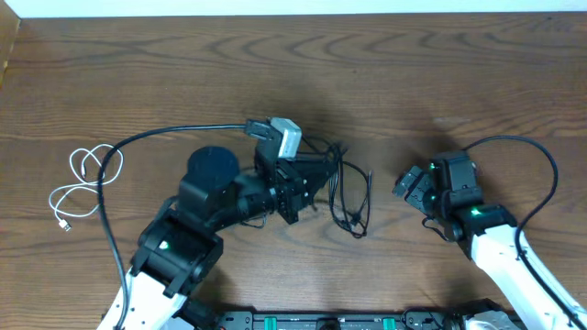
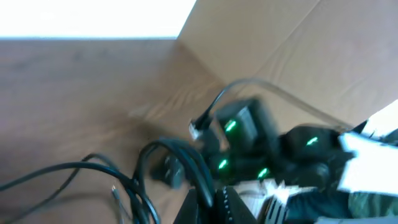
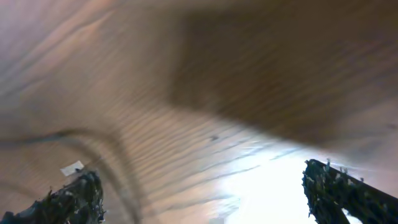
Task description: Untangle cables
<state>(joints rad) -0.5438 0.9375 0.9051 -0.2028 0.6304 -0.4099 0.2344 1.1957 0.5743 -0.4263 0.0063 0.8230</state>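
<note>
- table [image 1: 275,64]: brown wood grain; both arms reach in from the near edge.
- white cable [image 1: 81,183]: lies in loose loops on the far left of the table, with its small plug end towards the near edge. it is well apart from the other cords and from both grippers.
- black cables [image 1: 351,197]: thin cords in a tangled cluster near the middle of the table, between the two grippers. long narrow loops run towards the near edge, and shorter loops reach up to the left gripper's tips.
- left gripper [image 1: 323,168]: fingers closed together, pointing right into the upper part of the black cables. the pictures do not settle whether a strand is pinched. in the left wrist view, dark cords [image 2: 180,165] curve just ahead of the fingers, blurred.
- right gripper [image 1: 408,186]: jaws spread wide and holding nothing. it sits just right of the black cables, apart from them. in the right wrist view the two fingertips [image 3: 74,199] stand at opposite edges with bare wood between them.
- arm cables [image 1: 138,147]: thicker black leads arch over each arm and are not part of the tangle.
</note>
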